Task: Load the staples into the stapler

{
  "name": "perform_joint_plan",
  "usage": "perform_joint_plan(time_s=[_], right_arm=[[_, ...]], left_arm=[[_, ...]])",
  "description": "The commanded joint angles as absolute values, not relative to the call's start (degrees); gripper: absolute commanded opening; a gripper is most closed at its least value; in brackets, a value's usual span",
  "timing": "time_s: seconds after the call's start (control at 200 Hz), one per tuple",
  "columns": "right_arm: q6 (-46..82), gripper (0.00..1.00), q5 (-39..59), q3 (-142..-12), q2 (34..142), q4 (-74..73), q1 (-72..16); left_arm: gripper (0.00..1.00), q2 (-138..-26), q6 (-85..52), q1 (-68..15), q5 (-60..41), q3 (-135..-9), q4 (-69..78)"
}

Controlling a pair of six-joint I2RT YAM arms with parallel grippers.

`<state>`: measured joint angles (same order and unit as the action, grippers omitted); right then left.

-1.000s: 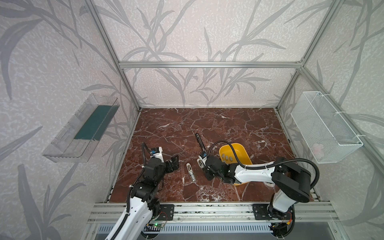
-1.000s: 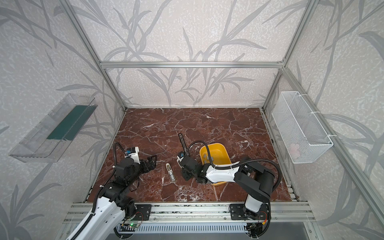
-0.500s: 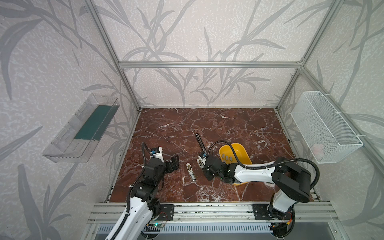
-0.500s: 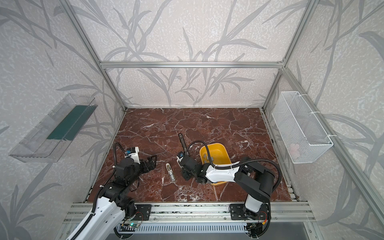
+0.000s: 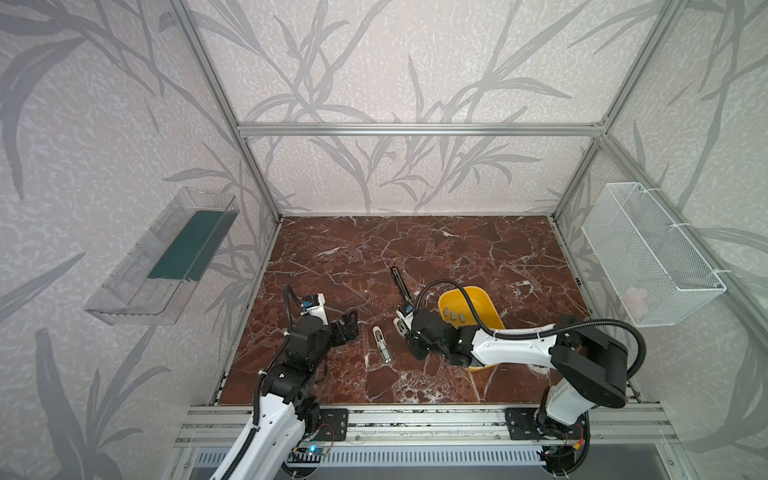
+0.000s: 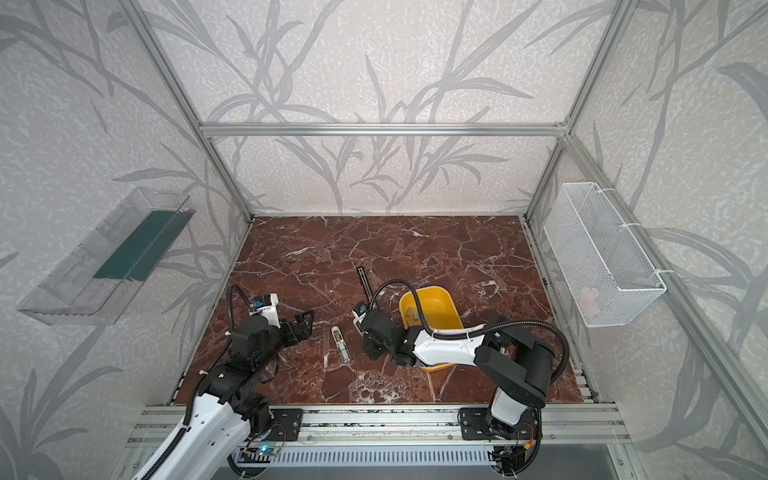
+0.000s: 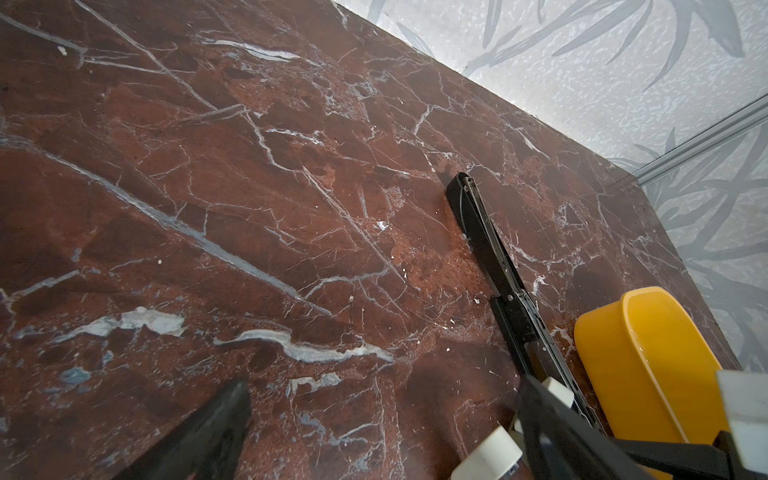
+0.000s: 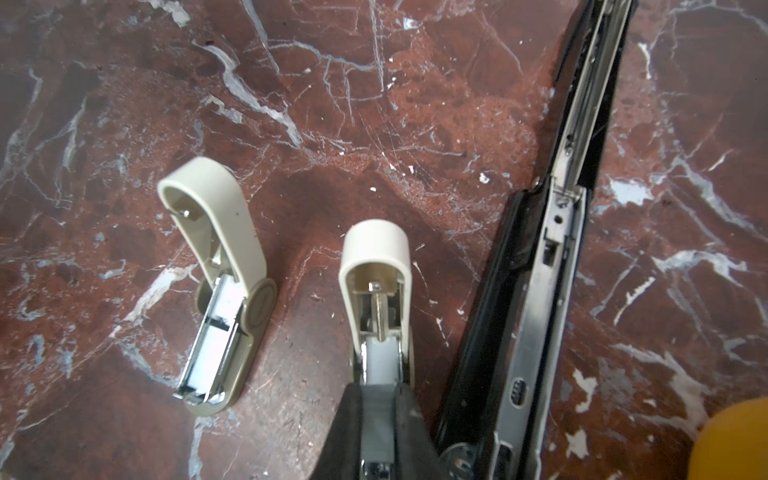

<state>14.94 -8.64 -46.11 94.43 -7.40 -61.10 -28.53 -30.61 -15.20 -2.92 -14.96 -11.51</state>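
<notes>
- Staples (image 5: 454,316), small grey strips, lie loose inside the yellow bin (image 5: 492,309). The bin stands on the worktop (image 5: 415,249) toward its right front, apart from the right edge.
- Right gripper (image 8: 376,399) is closed on the held mini stapler (image 8: 374,266), pinching its metal end. The cream lid is swung open and points away from the gripper. Whether it touches the marble I cannot tell.
- Black stapler (image 8: 540,291) lies opened out flat and long, just beside the held mini stapler on the bin's side. In the left wrist view its near end runs close along the bin wall.
- Loose mini stapler (image 8: 220,266) lies open on the worktop on the other side, with a clear strip of marble between it and the held mini stapler.
- Left gripper (image 5: 348,326) hangs with jaws wide apart over bare marble, toward the left edge and apart from the loose mini stapler.
- Far quarter of the worktop, up to the back wall, is open marble, and so is the front strip along the aluminium rail (image 5: 415,415).
</notes>
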Motion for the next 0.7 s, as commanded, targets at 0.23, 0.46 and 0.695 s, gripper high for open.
perform_joint_plan(time_s=[0.23,0.46,0.695], right_arm=[[13.53,0.0,-10.55,-45.26,91.84,-7.56,-60.74],[13.54,0.0,-10.59,-45.98,92.79,-6.85,-60.73],[13.54,0.0,-10.34,-46.71,93.85,-6.19,-60.72]], left_arm=[[0.99,-28.16,-30.26,-14.95,-2.84,-15.48,-10.33],[0.99,-28.16,-30.25,-14.94,-2.83,-15.52,-10.29],[0.99,-28.13,-30.24,-14.94,-2.96,-15.53,-10.29]])
